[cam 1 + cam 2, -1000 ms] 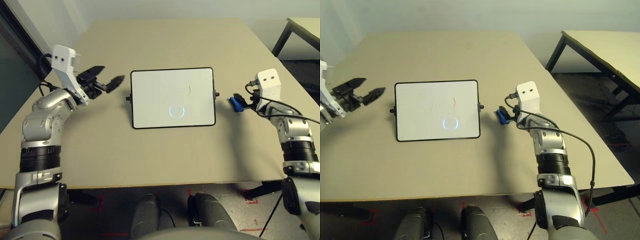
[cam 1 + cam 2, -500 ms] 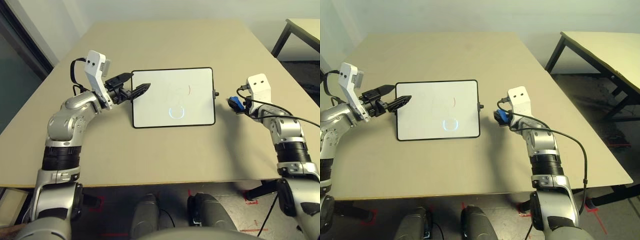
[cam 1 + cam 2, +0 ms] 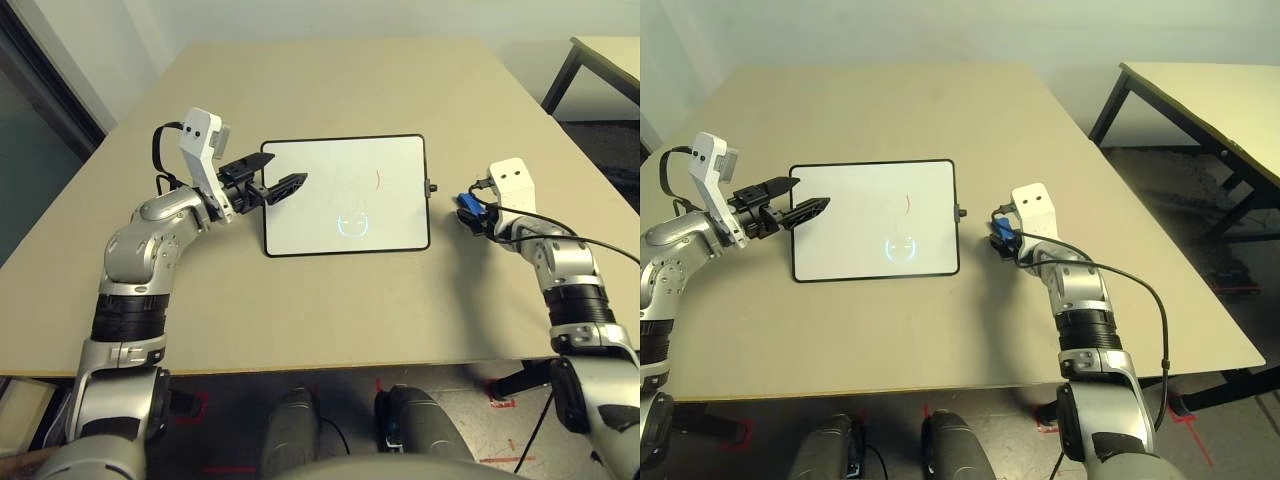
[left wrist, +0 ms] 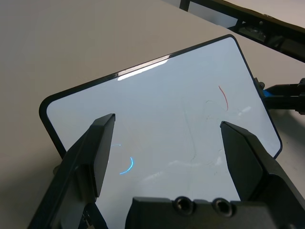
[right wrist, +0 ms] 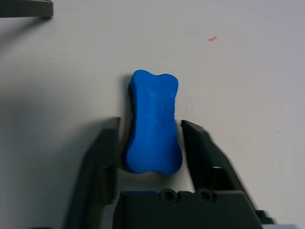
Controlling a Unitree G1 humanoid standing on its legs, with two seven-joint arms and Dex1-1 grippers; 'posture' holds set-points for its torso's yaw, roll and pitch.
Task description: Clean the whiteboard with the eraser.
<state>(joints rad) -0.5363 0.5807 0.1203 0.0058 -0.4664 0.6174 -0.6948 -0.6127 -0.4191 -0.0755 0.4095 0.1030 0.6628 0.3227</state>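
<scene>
The whiteboard (image 3: 345, 195) lies flat in the middle of the tan table, with a short red stroke (image 3: 378, 179) on it and a blue ring of light reflected in it. My left gripper (image 3: 285, 168) hovers open over the board's left part; in the left wrist view its two fingers (image 4: 97, 152) stand wide apart above the white surface. The blue eraser (image 5: 153, 95) lies on the table just right of the board. My right gripper (image 5: 151, 123) has its fingers against the eraser's two long sides, down at table level.
A black knob (image 3: 432, 187) sticks out of the board's right side, close to the eraser. A second table (image 3: 1200, 90) stands off to the right. The table's near edge (image 3: 320, 365) runs below both arms.
The right gripper's fingers have closed in on the eraser. The left gripper has swung from left of the board to above its left part.
</scene>
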